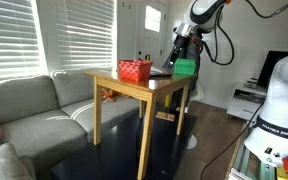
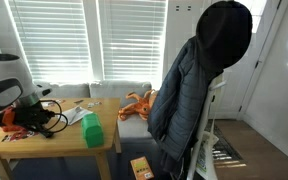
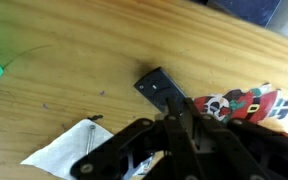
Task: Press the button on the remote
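The remote [image 3: 160,86] is a small flat black slab lying on the wooden table [image 3: 74,60]. In the wrist view my gripper [image 3: 176,108] has its fingers shut together, with the tips right at the near end of the remote and covering part of it. In an exterior view the gripper [image 1: 173,57] hangs low over the far side of the table, between the red mesh basket [image 1: 135,70] and the green block [image 1: 185,67]. In an exterior view the gripper [image 2: 41,117] is a little above the table top; the remote is hidden there.
A white paper [image 3: 72,143] lies on the table near the gripper. A red Christmas cut-out with a Santa figure lies beside the remote. The green block [image 2: 92,131] stands near the table edge. A grey sofa [image 1: 34,110] stands beside the table.
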Controlling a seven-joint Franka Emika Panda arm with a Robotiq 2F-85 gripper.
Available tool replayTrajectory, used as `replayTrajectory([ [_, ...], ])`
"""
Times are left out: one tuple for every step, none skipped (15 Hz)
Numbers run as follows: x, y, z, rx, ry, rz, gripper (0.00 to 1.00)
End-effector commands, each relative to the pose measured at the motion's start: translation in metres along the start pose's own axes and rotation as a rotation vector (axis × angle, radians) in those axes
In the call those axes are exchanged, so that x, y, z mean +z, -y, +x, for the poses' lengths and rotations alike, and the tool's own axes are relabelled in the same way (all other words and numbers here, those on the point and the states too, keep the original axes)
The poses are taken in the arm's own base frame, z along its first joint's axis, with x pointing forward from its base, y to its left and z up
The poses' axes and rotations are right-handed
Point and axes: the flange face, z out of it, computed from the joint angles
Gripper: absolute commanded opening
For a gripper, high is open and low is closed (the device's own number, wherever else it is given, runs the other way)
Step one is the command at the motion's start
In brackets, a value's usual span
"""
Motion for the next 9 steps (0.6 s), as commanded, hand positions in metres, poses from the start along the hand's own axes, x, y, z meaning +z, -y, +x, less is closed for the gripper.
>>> replayTrajectory([
  [-0.050,0.007,-0.007,0.076,0.056,0.006,0.47],
  [-0.063,0.009,-0.009,0.089,0.067,0.031,0.53],
  [-0.076,0.009,-0.012,0.102,0.078,0.053,0.61],
  [-0.087,0.009,-0.013,0.115,0.090,0.064,0.67],
  [-0.098,0.009,-0.015,0.133,0.104,0.061,0.73],
  [-0.108,0.008,-0.018,0.153,0.122,0.043,0.81],
  [-0.117,0.007,-0.020,0.163,0.130,0.047,0.88],
  [-0.125,0.004,-0.022,0.174,0.134,0.049,0.94],
  [-0.132,0.001,-0.024,0.177,0.141,0.057,0.99],
])
